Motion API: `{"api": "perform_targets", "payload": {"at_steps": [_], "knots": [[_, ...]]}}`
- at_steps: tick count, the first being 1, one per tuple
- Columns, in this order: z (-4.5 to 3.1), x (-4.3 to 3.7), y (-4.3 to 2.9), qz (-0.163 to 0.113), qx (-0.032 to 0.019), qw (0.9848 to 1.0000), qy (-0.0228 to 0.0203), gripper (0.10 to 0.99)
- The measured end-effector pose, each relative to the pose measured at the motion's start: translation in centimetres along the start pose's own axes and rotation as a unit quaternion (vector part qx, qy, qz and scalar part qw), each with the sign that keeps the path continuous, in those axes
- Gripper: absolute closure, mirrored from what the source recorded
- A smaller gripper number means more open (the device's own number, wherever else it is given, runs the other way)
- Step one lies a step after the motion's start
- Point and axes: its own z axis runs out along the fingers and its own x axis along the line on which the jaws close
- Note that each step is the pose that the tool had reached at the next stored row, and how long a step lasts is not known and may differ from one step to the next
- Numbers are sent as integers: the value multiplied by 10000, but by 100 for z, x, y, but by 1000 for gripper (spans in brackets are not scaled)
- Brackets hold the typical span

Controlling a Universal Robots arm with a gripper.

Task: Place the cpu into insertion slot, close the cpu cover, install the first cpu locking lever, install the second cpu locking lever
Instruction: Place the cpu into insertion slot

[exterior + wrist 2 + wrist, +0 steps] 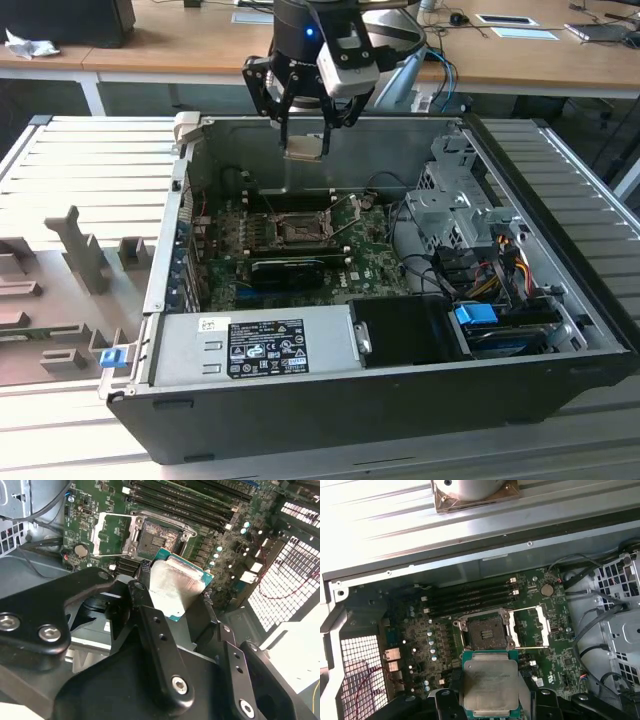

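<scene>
Silvery-tan metal gave the cpu (304, 150) away in the exterior view. The hand (305, 138) had it pinched flat by two opposite edges, hanging high over the open case (330, 400), well apart from the socket (300, 232) down on the board.

In the second wrist view the chip (175, 587) sat level between the fingers (150, 617), with the socket (156, 537) bare just beyond it and the cpu cover (116, 514) swung open to one side.

First wrist view, same deal. The cpu (490, 682) was short of the socket (484, 632), with its edges looking roughly square to it, and the cover (545, 626) lay flipped back beside it.
</scene>
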Motion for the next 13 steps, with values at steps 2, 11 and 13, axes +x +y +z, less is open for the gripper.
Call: {"api": "perform_targets", "payload": {"at_steps": [2, 11, 13], "knots": [[0, 1, 0, 61, -1, 10000, -6, 557], [0, 1, 0, 238, -5, 9997, -21, 557], [0, 2, 0, 275, -6, 9996, -25, 557]]}}
